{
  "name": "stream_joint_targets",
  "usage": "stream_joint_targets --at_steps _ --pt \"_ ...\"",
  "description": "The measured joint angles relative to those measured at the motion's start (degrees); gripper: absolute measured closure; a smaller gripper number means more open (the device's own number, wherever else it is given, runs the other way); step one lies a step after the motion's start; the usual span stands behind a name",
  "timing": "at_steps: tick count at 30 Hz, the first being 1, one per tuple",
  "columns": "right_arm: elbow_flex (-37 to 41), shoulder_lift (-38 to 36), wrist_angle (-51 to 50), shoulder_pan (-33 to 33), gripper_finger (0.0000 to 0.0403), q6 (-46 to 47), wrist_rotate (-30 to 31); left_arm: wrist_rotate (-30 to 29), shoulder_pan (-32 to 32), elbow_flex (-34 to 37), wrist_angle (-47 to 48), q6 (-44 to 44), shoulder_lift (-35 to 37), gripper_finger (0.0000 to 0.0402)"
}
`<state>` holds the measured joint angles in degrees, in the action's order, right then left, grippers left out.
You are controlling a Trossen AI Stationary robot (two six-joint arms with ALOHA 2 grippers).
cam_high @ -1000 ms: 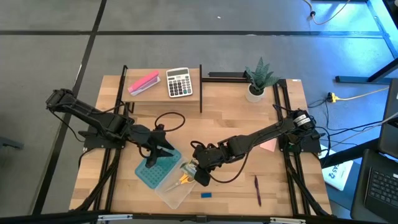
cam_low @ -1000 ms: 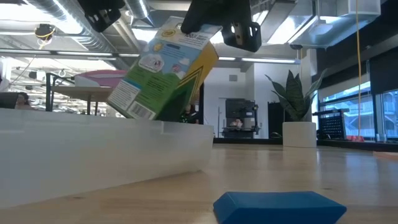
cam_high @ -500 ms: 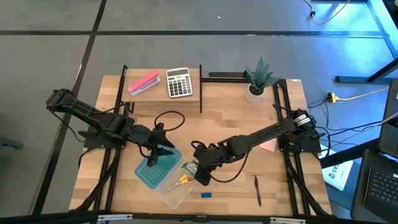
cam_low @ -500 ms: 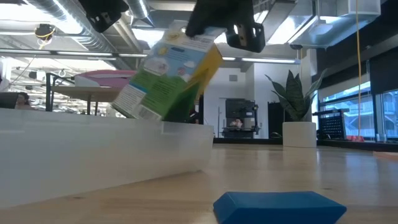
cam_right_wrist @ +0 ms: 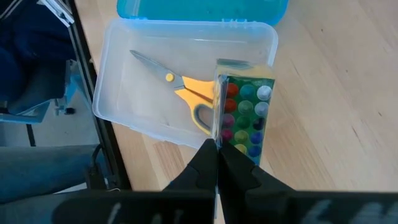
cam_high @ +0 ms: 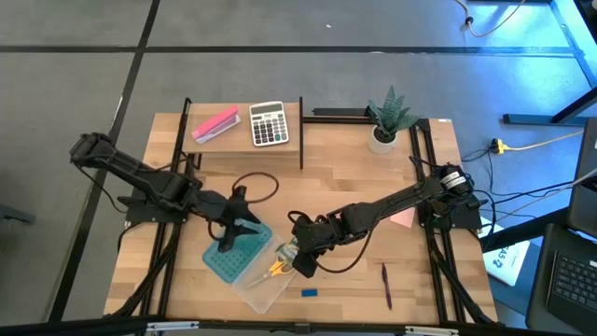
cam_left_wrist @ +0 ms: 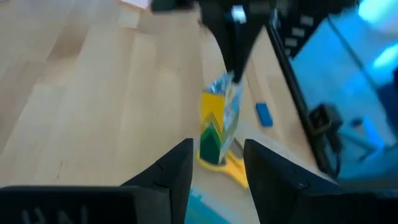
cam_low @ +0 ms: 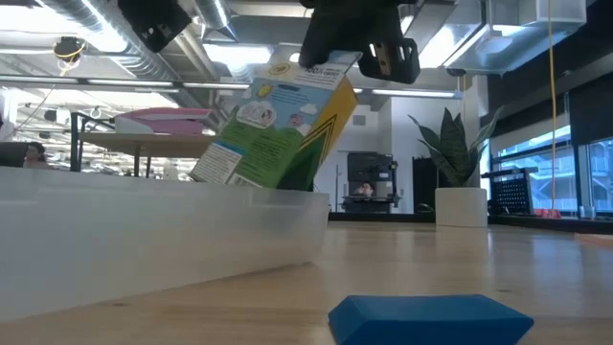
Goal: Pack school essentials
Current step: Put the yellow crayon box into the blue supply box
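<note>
My right gripper (cam_high: 298, 259) is shut on the yellow-green crayon box (cam_right_wrist: 245, 112), over the clear container (cam_high: 261, 285). The yellow-handled scissors (cam_right_wrist: 186, 90) lie flat on the container's floor. The container's blue lid (cam_high: 229, 254) lies open beside it. My left gripper (cam_high: 238, 224) is open above the lid; I cannot tell whether it touches it. The blue eraser (cam_high: 309, 292) and the dark-purple pen (cam_high: 385, 285) lie on the table near the front edge. The pencil does not show. My right gripper pinches the crayon box by its upper end (cam_low: 326, 69) between its two fingers, coming from above. The box hangs tilted below the fingers, its lower end behind the container's wall (cam_low: 144, 240). Whether that end touches the floor is hidden.
A grey calculator (cam_high: 269, 123) and a pink block (cam_high: 215, 123) sit on a shelf at the far edge. A potted plant (cam_high: 387, 117) stands at the far right. A pink note (cam_high: 403, 217) lies under the right arm. A black cable (cam_high: 256, 179) loops by the left arm.
My right gripper has moved a little toward the table's right with the crayon box, still shut on it. The box has shifted the same way and stays tilted, its lower end inside the container.
</note>
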<state>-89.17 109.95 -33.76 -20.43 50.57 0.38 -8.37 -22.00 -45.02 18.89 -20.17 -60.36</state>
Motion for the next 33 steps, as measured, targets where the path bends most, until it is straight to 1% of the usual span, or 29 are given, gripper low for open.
stream_joint_targets --at_steps 7,11,16,25,33 --pt "0.00 0.00 -0.50 0.00 0.0399 0.00 0.02 -0.57 -2.50 5.24 -5.32 6.50 -2.86 0.0266" --pt "0.00 0.00 -0.85 0.00 0.0399 0.00 0.02 -3.82 -3.30 6.11 -8.77 8.52 -5.83 0.0266" --pt "0.00 0.00 -0.83 0.00 0.0399 0.00 0.00 -4.26 -3.30 6.17 -9.57 9.23 -8.69 0.0266" --pt "0.00 0.00 -0.75 0.22 0.0374 0.35 -0.45 -4.21 -3.34 6.13 -9.57 9.30 -8.66 0.0266" --pt "0.00 0.00 -0.73 0.83 0.0371 0.16 -0.44 -4.21 -3.34 6.13 -9.54 9.30 -8.66 0.0266"
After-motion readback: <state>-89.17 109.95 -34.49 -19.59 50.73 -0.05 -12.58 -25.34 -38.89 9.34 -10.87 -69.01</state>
